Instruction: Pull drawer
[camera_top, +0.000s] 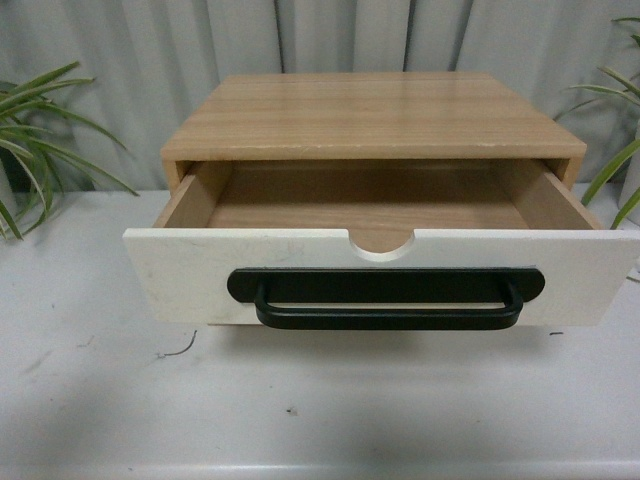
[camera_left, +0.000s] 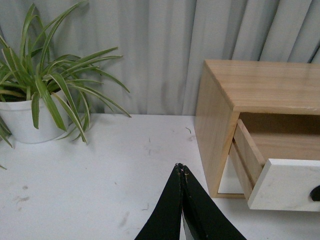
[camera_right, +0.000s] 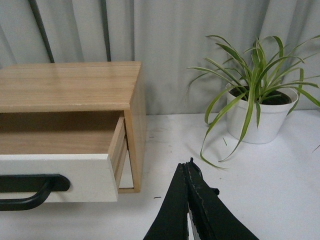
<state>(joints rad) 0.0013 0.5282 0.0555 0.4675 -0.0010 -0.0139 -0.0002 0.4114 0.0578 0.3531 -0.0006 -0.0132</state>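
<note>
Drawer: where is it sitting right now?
Front view, centre: the drawer stands pulled out of the wooden cabinet toward the robot, with the left gripper and right gripper off to its sides, touching nothing.

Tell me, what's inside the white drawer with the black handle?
Only bare light wood shows inside the wide white-fronted drawer with the long black bar handle. Its front strip hides behind the white panel, and its back end lies under the wooden cabinet top.

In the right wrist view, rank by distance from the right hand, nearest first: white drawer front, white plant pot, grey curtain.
1. White drawer front, just beside the right hand.
2. White plant pot, opposite side, further back.
3. Grey curtain, behind all.
</note>
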